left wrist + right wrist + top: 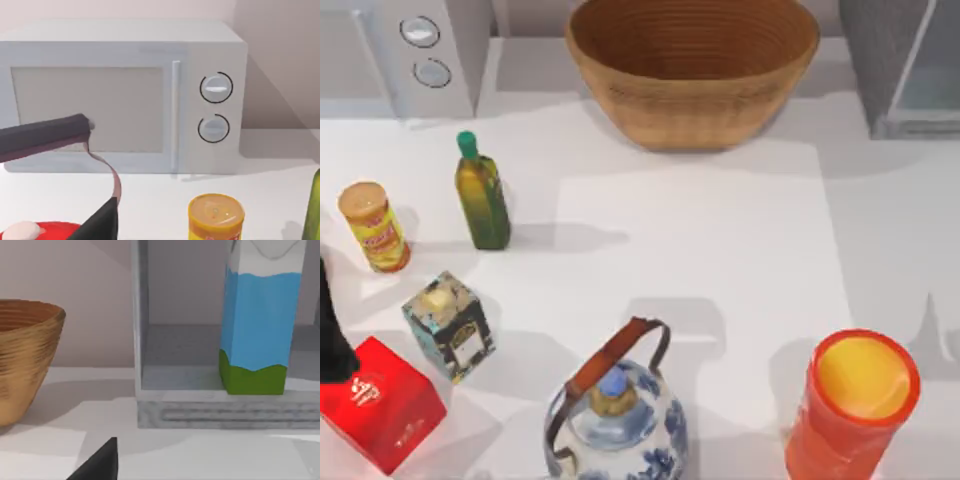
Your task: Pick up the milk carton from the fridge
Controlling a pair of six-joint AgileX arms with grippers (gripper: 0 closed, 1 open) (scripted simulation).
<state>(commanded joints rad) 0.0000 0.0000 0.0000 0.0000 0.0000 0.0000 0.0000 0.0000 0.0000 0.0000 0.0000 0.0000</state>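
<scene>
inside the fridge [150, 405] near its front edge, milk carton [257, 330] upright, finger states untellable

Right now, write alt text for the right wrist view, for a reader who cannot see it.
A milk carton with sky-blue sides and a green base stands upright inside the open grey fridge, on its floor. A woven basket sits on the white table beside the fridge, and a dark tip of the right gripper's finger juts in at the near edge.
</scene>
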